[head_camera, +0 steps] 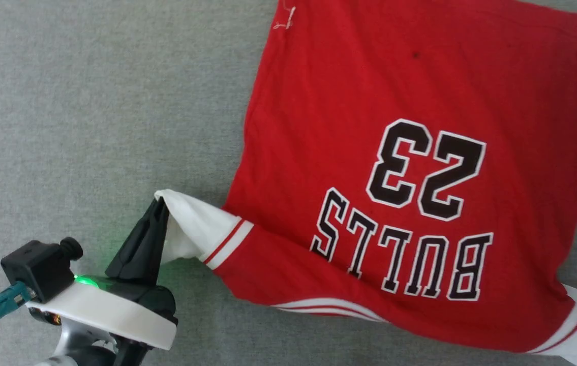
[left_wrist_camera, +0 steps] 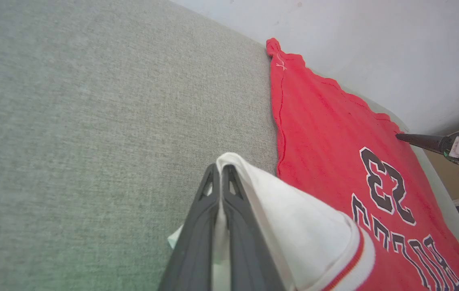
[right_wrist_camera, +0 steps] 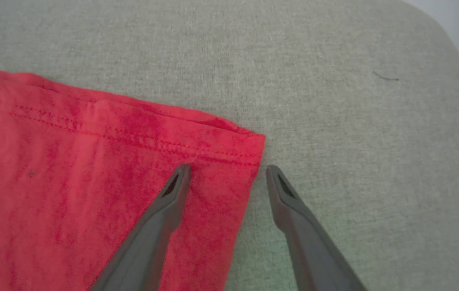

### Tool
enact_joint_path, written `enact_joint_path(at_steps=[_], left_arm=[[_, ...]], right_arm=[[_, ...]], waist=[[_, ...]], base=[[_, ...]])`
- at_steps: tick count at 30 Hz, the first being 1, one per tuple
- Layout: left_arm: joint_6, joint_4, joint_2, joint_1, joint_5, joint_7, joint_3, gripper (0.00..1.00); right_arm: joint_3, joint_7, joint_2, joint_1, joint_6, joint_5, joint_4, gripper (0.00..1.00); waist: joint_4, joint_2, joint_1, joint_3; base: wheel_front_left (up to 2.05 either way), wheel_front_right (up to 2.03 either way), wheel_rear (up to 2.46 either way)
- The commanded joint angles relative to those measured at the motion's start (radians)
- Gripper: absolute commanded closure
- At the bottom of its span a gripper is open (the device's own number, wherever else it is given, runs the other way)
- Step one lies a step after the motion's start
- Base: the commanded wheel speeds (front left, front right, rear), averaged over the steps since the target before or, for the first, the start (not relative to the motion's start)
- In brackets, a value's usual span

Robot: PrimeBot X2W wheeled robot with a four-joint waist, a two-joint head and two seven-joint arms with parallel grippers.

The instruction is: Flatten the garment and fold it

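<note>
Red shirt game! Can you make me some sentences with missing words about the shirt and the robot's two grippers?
1. The left gripper is shut on the garment's white ____.
2. The big number printed on the garment is ____.
3. The word printed on the garment reads ____.
4. The right gripper is wide ____, one finger over the garment's red corner and one beside it.

Missing words: sleeve, 23, BULLS, open.

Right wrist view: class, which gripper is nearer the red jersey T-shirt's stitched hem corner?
Right. The right gripper, jaws open, straddles the hem corner of the red jersey T-shirt; the left gripper, jaws shut, holds its white red-striped sleeve at the opposite end.
</note>
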Motion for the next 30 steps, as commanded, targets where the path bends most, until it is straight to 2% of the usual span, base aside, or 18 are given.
enact_joint_path(at_steps=[1, 4, 5, 6, 7, 14, 20, 24, 30], left_arm=[[-0.008, 0.004, 0.005, -0.019, 0.008, -0.007, 0.003, 1.0], [-0.008, 0.006, 0.007, -0.022, 0.008, -0.009, 0.004, 1.0], [-0.007, 0.006, 0.008, -0.023, 0.007, -0.009, 0.005, 1.0], [-0.007, 0.007, 0.009, -0.024, 0.008, -0.009, 0.005, 1.0], [-0.006, 0.007, 0.009, -0.025, 0.008, -0.01, 0.006, 1.0], [-0.004, 0.011, 0.014, -0.022, 0.01, -0.017, 0.011, 1.0], [0.007, 0.032, 0.011, -0.011, 0.022, -0.034, 0.014, 1.0], [0.022, 0.047, 0.016, 0.018, 0.035, -0.034, 0.02, 1.0], [0.042, 0.052, 0.023, 0.067, 0.046, -0.025, 0.026, 1.0]], right_arm=[[-0.008, -0.005, 0.002, -0.012, -0.001, -0.009, 0.013, 0.0], [-0.021, -0.006, 0.007, -0.014, -0.001, -0.021, 0.034, 0.0], [-0.022, -0.006, 0.009, -0.015, -0.001, -0.024, 0.04, 0.1], [-0.025, -0.008, 0.012, -0.018, -0.001, -0.028, 0.046, 0.63], [-0.026, -0.011, 0.013, -0.019, -0.001, -0.032, 0.049, 1.0], [-0.009, -0.042, 0.019, -0.024, -0.001, -0.019, 0.048, 1.0], [-0.016, -0.116, 0.018, 0.019, -0.001, 0.052, -0.021, 1.0], [-0.024, -0.136, 0.026, 0.145, -0.001, 0.137, -0.135, 1.0], [-0.096, -0.116, 0.078, 0.467, -0.001, 0.248, -0.351, 1.0]], waist=[[0.017, 0.0, -0.0002, 0.016], [0.018, 0.0, -0.0002, 0.019], [0.017, 0.0, -0.0002, 0.02], [0.016, 0.0, -0.0002, 0.019], [0.015, 0.0, -0.0002, 0.018], [-0.003, 0.0, -0.0002, -0.019], [-0.017, 0.0, -0.0002, -0.108], [-0.031, 0.0, -0.0002, -0.175], [-0.05, 0.0, -0.0002, -0.25]], base=[[0.0, 0.0, 0.0], [0.0, 0.0, 0.0], [0.0, 0.0, 0.0], [0.0, 0.0, 0.0], [0.0, 0.0, 0.0], [0.0, 0.0, 0.0], [0.0, 0.0, 0.0], [0.0, 0.0, 0.0], [0.0, 0.0, 0.0]])
